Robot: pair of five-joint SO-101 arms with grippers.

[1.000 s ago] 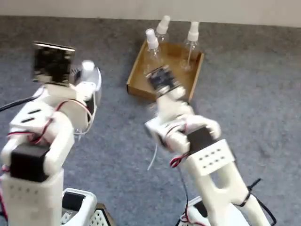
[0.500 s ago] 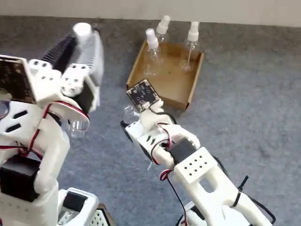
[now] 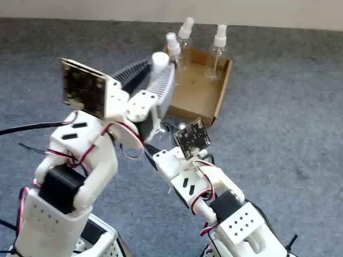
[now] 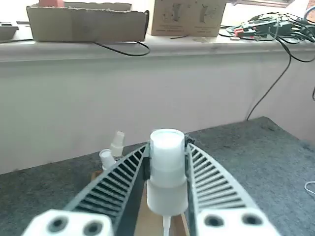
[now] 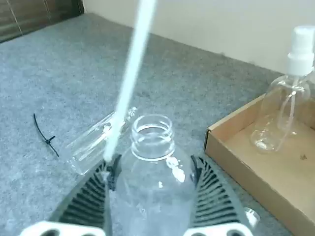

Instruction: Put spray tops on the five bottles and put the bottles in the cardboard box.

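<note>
The left gripper is clamped on a spray top. Its tube hangs just beside the neck of the open bottle, which the right gripper grips. Beyond that gripper, the cardboard box sits on grey carpet. The print on the ledge cartons is too small to read.

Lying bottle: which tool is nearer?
Right. Right tool, gripping the open bottle, sits beside the lying bottle; left tool is raised above, holding a spray top.
</note>
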